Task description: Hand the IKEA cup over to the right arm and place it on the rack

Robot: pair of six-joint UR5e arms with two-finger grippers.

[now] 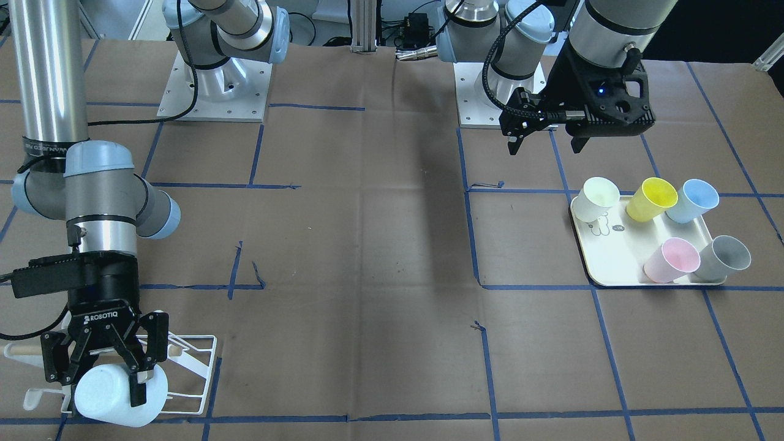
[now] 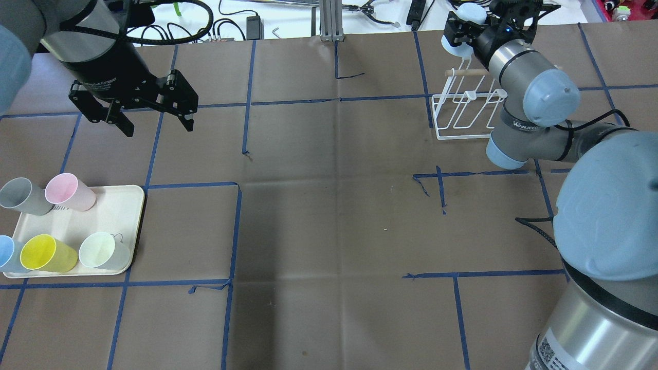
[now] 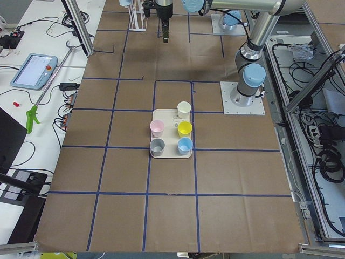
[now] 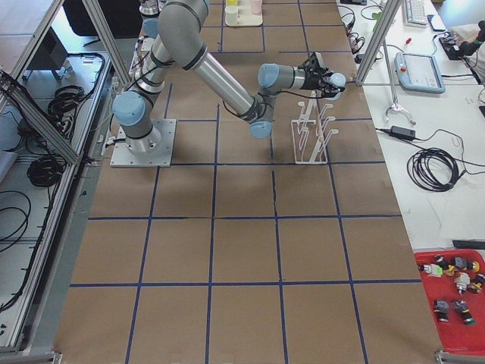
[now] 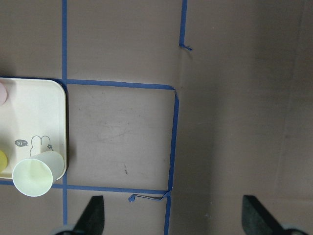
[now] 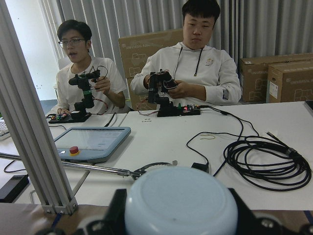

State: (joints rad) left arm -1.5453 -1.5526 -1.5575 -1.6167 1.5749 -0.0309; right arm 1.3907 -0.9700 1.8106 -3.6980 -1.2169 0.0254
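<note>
My right gripper [image 1: 101, 380] is shut on a pale blue cup [image 1: 119, 395], held on its side over the white wire rack [image 1: 190, 361] with its wooden dowel. In the overhead view the gripper [image 2: 475, 31] and cup [image 2: 461, 43] are at the rack's far end [image 2: 465, 110]. The right wrist view shows the cup's base [image 6: 181, 200] between the jaws. My left gripper [image 2: 157, 127] is open and empty, raised above the table, short of the tray [image 2: 77, 231]; the left wrist view shows its spread fingertips [image 5: 95, 215].
The cream tray [image 1: 618, 257] holds several cups: white [image 1: 597, 197], yellow [image 1: 652, 197], blue [image 1: 695, 199], pink [image 1: 674, 260], grey [image 1: 726, 257]. Blue tape lines grid the brown table. Two operators [image 6: 195, 58] sit beyond the rack end.
</note>
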